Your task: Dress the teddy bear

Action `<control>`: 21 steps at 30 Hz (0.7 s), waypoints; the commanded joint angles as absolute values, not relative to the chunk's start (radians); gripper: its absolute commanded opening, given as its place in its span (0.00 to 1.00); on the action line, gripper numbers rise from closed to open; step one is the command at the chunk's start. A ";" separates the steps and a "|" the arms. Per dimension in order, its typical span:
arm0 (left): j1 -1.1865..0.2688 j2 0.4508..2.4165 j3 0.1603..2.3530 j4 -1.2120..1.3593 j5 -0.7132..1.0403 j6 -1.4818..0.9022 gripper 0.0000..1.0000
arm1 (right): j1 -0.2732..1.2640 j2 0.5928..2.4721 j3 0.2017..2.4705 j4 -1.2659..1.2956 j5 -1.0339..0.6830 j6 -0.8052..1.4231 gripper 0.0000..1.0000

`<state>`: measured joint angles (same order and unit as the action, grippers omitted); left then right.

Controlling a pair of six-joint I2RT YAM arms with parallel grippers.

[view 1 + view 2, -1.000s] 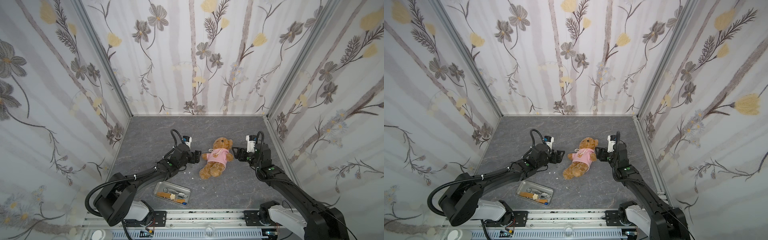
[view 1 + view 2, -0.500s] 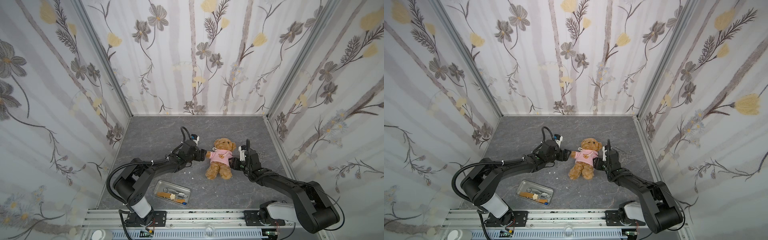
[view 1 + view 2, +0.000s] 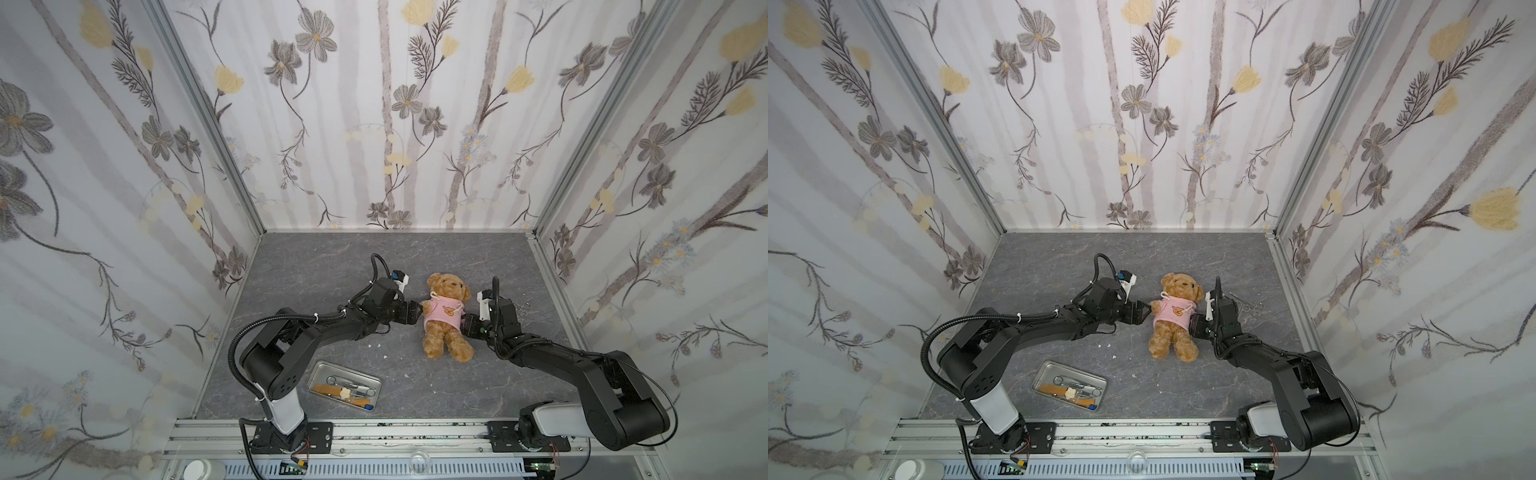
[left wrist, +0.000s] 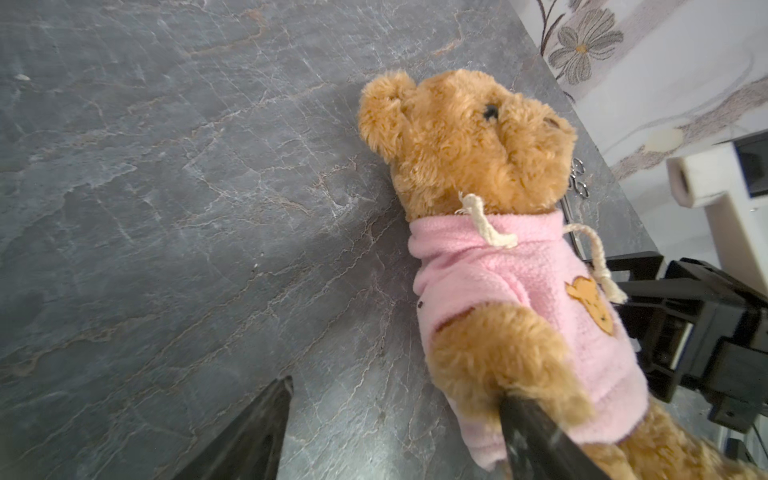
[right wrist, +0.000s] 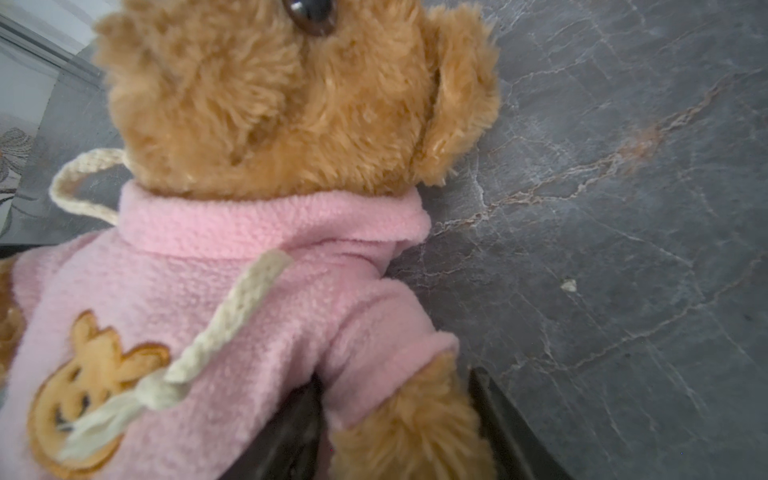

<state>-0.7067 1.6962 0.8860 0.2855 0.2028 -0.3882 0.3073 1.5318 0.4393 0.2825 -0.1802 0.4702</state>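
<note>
Straightened head-up since a second ago, flanked closer: teddy bear (image 3: 446, 287), mid-frame on bench (image 3: 328, 266).
Wide-open left gripper (image 3: 417, 312) touching one paw; right gripper (image 3: 467, 326) narrowed around the other arm.

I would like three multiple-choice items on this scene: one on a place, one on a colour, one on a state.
1. Where is the metal tray, compared with the teddy bear?
A) nearer the front rail
B) at the back wall
C) under the bear

2. What colour is the bear's hoodie?
A) blue
B) pink
C) green

3. Where is the hoodie?
A) folded in the tray
B) lying beside the bear
C) on the bear, both arms through the sleeves

Answers:
1 A: both top views show the tray nearer the rail.
2 B: the fleece is pink in every view.
3 C: each wrist view shows a furry arm leaving a sleeve.
</note>
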 commanded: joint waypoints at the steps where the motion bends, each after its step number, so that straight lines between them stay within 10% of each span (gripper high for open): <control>1: -0.706 1.605 0.831 0.312 0.043 -0.428 0.80 | 0.326 1.560 0.477 0.322 -0.204 0.446 0.55; 13: -0.668 1.387 0.707 0.296 -0.124 -0.408 0.82 | 0.462 1.745 0.679 0.292 -0.242 0.398 0.54; 21: -0.598 1.194 0.629 0.291 -0.262 -0.320 0.85 | 0.462 1.516 0.787 0.118 -0.032 0.235 0.68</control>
